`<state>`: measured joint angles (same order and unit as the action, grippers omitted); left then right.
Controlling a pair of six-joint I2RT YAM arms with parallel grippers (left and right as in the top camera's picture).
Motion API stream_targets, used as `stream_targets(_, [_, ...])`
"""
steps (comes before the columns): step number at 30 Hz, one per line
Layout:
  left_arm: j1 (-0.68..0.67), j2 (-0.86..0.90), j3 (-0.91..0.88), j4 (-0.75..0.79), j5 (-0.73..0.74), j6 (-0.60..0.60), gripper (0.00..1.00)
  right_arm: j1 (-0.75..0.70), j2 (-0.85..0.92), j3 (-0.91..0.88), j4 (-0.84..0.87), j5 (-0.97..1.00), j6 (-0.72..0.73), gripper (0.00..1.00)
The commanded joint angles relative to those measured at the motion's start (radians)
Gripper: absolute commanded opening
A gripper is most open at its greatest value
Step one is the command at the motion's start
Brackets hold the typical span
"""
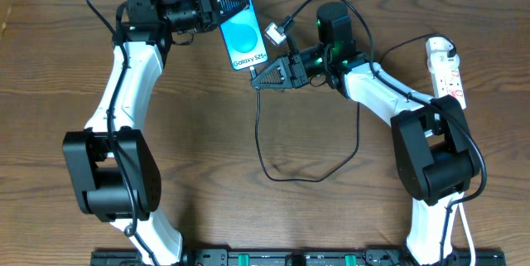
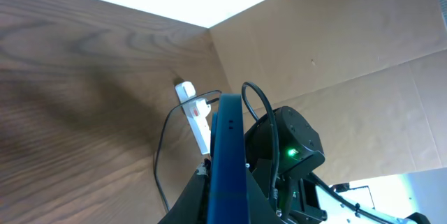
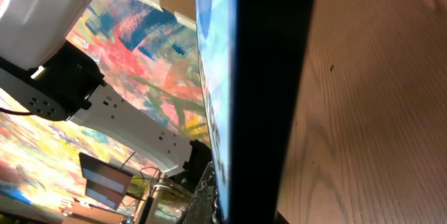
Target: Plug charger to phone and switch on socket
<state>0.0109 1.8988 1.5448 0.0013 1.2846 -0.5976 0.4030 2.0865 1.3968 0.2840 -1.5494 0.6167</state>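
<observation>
My left gripper (image 1: 222,7) is shut on the top of the phone (image 1: 243,27) and holds it tilted above the back of the table, blue screen up. In the left wrist view the phone (image 2: 227,147) stands edge-on between the fingers (image 2: 228,192). My right gripper (image 1: 258,79) is shut at the phone's lower edge, on the end of the black charger cable (image 1: 273,171). The cable hangs from the gripper and loops over the table. The connector tip is in view. In the right wrist view the phone's black edge (image 3: 272,77) fills the middle, right at the fingers (image 3: 223,206). The socket (image 1: 445,71) lies at the far right.
The wooden table (image 1: 207,158) carries the cable loop in the middle. The socket also shows in the left wrist view (image 2: 195,116), with a cardboard wall (image 2: 335,56) behind it. The right arm's black wrist with a green light (image 2: 290,151) is just beyond the phone.
</observation>
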Motion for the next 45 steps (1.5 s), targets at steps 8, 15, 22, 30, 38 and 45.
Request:
stream_targets(8, [-0.002, -0.017, 0.003, 0.004, 0.044, 0.022, 0.07, 0.003, 0.004, 0.008, 0.005, -0.013, 0.000, 0.01])
stream_targets(15, [-0.002, -0.017, 0.003, 0.004, 0.069, 0.030, 0.07, 0.003, 0.004, 0.008, 0.005, -0.013, 0.000, 0.01])
stream_targets(22, [-0.002, -0.017, 0.003, 0.004, 0.070, 0.060, 0.07, 0.003, 0.004, 0.008, 0.005, -0.013, 0.000, 0.01])
stream_targets(30, [-0.002, -0.017, 0.003, 0.004, 0.069, 0.060, 0.08, 0.004, 0.004, 0.008, 0.039, -0.012, 0.027, 0.01])
stream_targets(38, [-0.029, -0.017, 0.003, 0.004, 0.069, 0.060, 0.07, 0.004, 0.004, 0.008, 0.098, -0.013, 0.068, 0.01])
stream_targets(45, [-0.031, -0.017, 0.003, 0.003, 0.070, 0.060, 0.07, 0.003, 0.004, 0.008, 0.098, -0.001, 0.068, 0.01])
